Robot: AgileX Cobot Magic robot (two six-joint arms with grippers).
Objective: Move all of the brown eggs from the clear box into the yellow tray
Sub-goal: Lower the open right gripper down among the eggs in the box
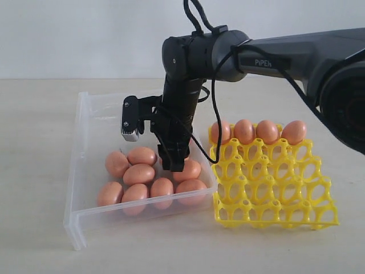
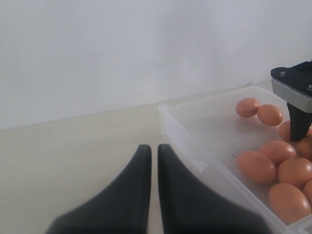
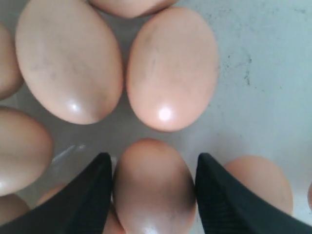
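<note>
You have four brown eggs [image 1: 244, 131] in the yellow tray [image 1: 274, 200] at right; about eight remain in the clear box [image 1: 80, 165]. Your right gripper [image 3: 153, 158] straddles one there; your left gripper [image 2: 152, 148] is clenched, empty.

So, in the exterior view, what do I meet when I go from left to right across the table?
Left wall of the clear box → brown eggs inside it → yellow tray.
</note>
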